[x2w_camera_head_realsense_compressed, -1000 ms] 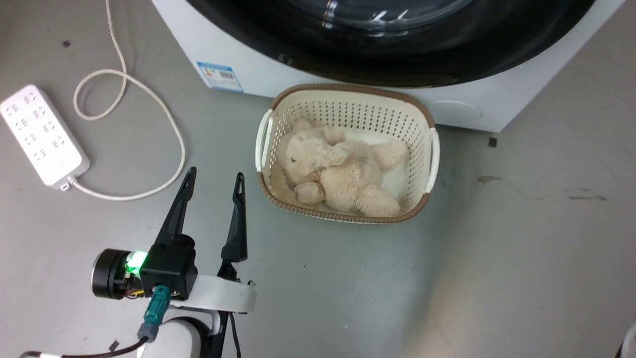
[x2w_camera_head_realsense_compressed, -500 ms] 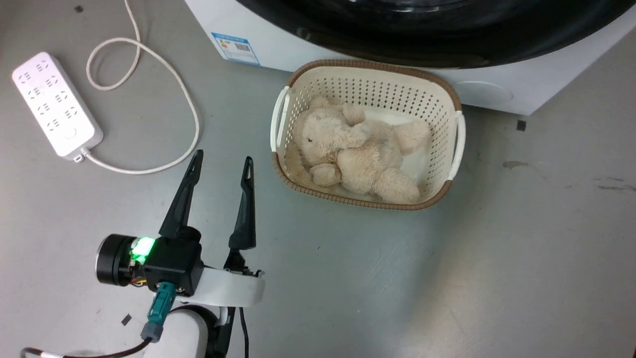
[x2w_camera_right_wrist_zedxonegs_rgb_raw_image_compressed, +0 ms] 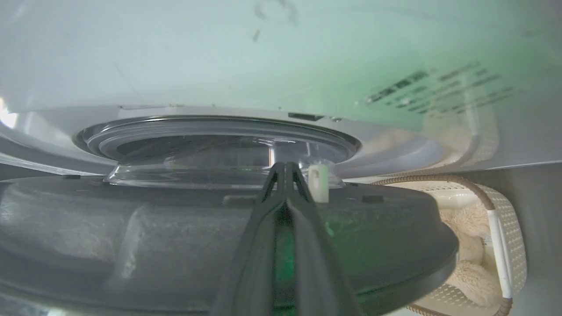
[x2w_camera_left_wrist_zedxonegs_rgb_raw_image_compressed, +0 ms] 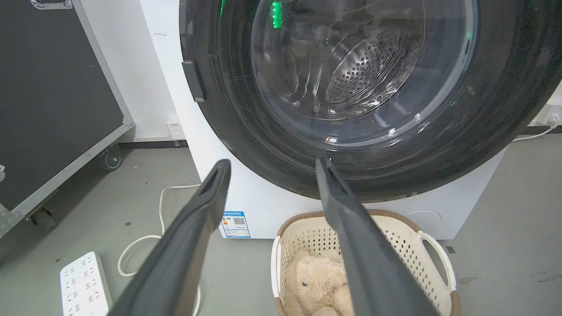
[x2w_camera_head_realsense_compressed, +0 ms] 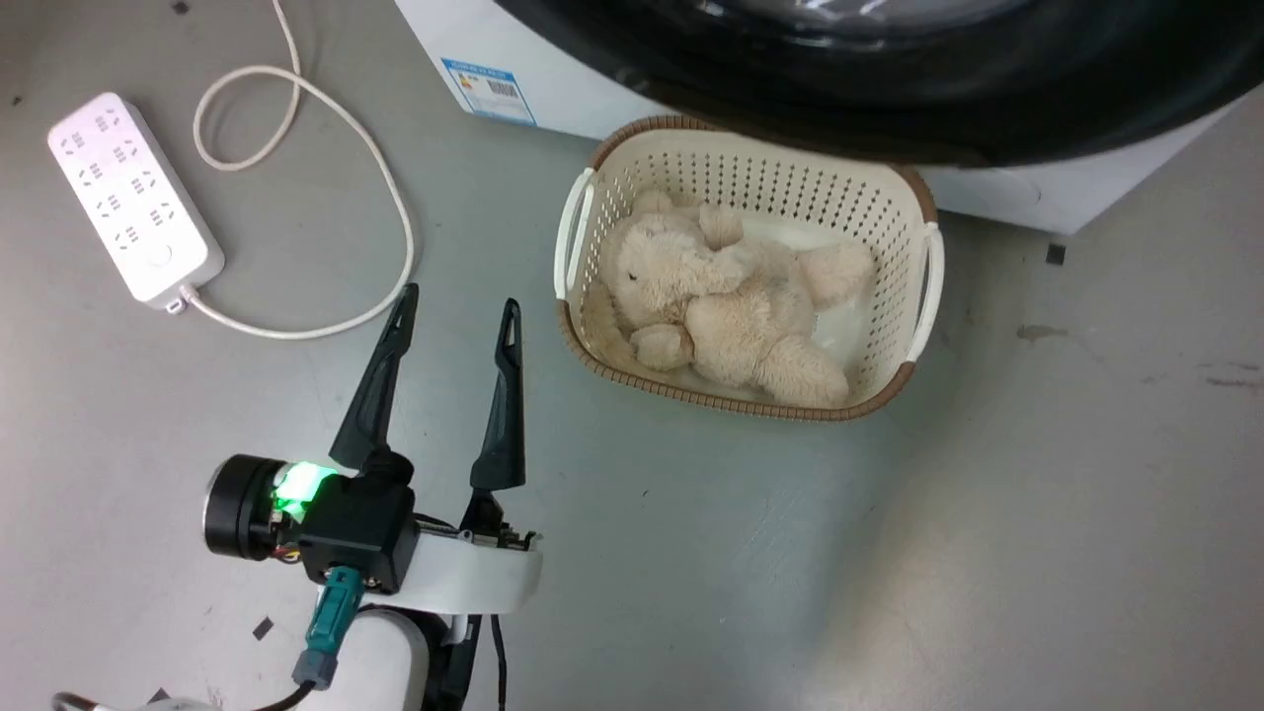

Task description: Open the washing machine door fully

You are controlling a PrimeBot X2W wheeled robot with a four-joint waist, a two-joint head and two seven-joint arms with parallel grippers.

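A scuffed grey concrete floor [x2w_camera_head_realsense_compressed: 987, 543] spreads across the head view. At its top edge stands a white front-loading washing machine [x2w_camera_left_wrist_zedxonegs_rgb_raw_image_compressed: 272, 206]. The large round glossy black washing machine door [x2w_camera_left_wrist_zedxonegs_rgb_raw_image_compressed: 505, 109], with its bulging clear glass centre, fills the upper right of the left wrist view, and the perforated steel drum shows through the glass. In the right wrist view the door's dull grey inner face lies across the lower half, standing off from the white front panel above it.

A black flight case with metal edging and castors [x2w_camera_left_wrist_zedxonegs_rgb_raw_image_compressed: 52, 96] takes the upper left of the left wrist view. A cream perforated plastic basket with a brown woven rim [x2w_camera_head_realsense_compressed: 583, 232] sits just below the machine, and a beige plush teddy bear [x2w_camera_head_realsense_compressed: 726, 296] lies in it.

At the lower left of the head view, the left gripper [x2w_camera_head_realsense_compressed: 459, 301] is spread wide and empty. The right gripper [x2w_camera_right_wrist_zedxonegs_rgb_raw_image_compressed: 285, 169] is clenched, finger against finger, with nothing between, over the door's inner face.

A white multi-socket power strip [x2w_camera_head_realsense_compressed: 133, 197] lies at the upper left with its looped white cable [x2w_camera_head_realsense_compressed: 395, 207]. A small blue-and-white sticker with a QR code [x2w_camera_left_wrist_zedxonegs_rgb_raw_image_compressed: 235, 224] is on the machine's lower front; its text is too small to read. Dark lettering [x2w_camera_right_wrist_zedxonegs_rgb_raw_image_compressed: 439, 85] on the white panel is blurred.
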